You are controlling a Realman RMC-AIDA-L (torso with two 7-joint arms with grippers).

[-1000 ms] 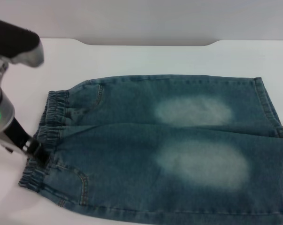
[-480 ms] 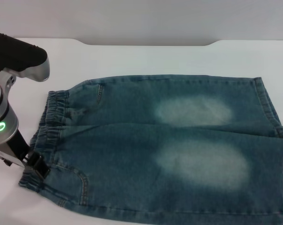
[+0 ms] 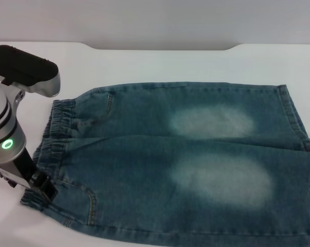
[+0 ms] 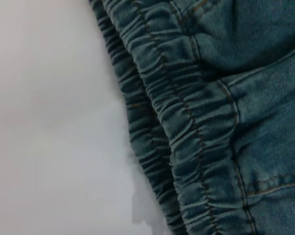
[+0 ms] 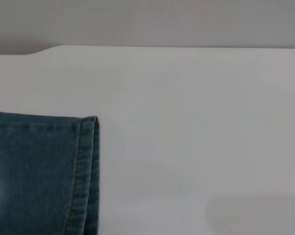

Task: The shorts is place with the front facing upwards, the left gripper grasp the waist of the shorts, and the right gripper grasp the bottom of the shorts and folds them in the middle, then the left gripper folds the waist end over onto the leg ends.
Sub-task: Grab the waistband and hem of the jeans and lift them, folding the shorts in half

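Note:
Blue denim shorts [image 3: 185, 159] lie flat, front side up, on the white table [image 3: 160, 64]. The puckered elastic waist [image 3: 54, 139] is at the left. The leg ends [image 3: 298, 123] lie at the right, partly past the picture's edge. My left gripper [image 3: 41, 188] sits at the near corner of the waist, right against the band. The left wrist view shows the gathered waist [image 4: 186, 122] close up beside bare table. In the right wrist view one corner of a leg hem [image 5: 83, 171] lies flat. My right gripper is out of view.
The white table's far edge [image 3: 160, 47] runs along the back, with a raised step in it. Bare table surface [image 5: 196, 122] lies beyond the hem corner, and more bare table [image 3: 21, 221] lies left of the waist.
My left arm has swung nearer and lower along the waist, and its claw has moved down to the near corner of the band. The shorts have not shifted.

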